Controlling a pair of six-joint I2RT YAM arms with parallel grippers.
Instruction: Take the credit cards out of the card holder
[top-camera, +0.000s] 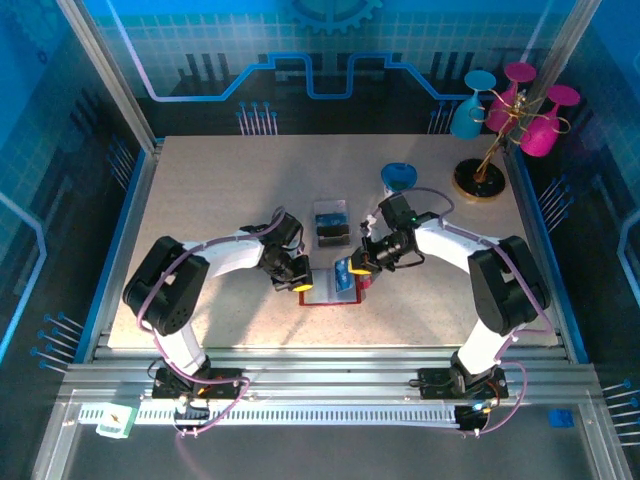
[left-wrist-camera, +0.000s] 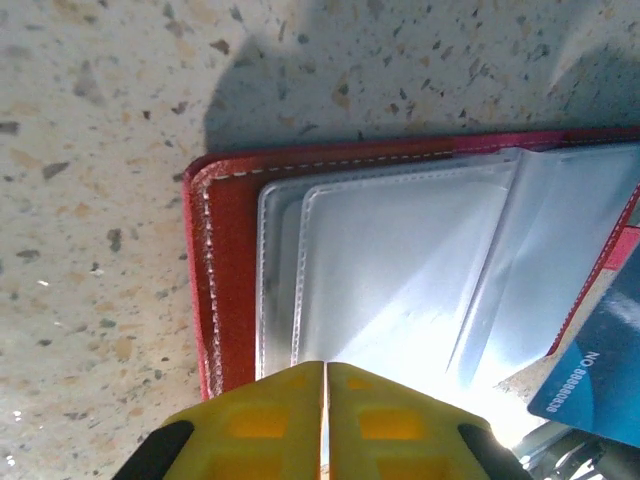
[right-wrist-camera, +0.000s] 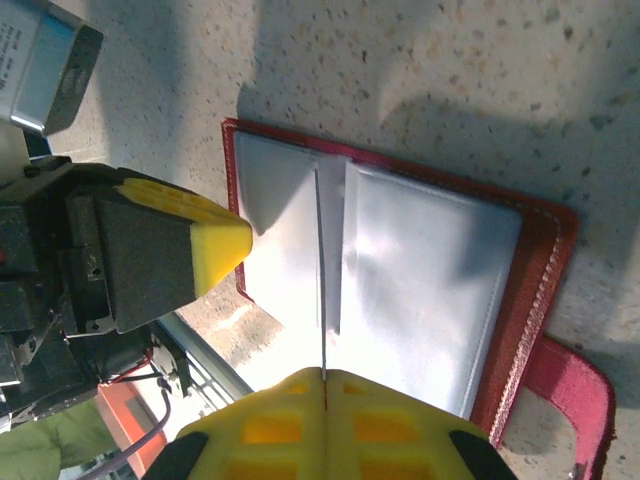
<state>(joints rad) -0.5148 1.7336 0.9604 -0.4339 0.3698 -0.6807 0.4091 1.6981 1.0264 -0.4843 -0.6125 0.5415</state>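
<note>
Over the card holder (left-wrist-camera: 225, 260), left hand (left-wrist-camera: 326, 372) closed on its edge, right hand (right-wrist-camera: 323, 376) tight on a partly hidden credit card (top-camera: 345, 276).

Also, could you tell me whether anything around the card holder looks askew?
The blue credit card tilts up over the open red card holder, pinched in the right claw; one clear pocket bows up beside it. Nothing looks damaged.

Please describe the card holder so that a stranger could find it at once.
On the speckled table, look between the left gripper and the right gripper, which pinches a blue card. The card holder lies open there: red, with grey see-through pockets, unlike the clear tray behind it.
</note>
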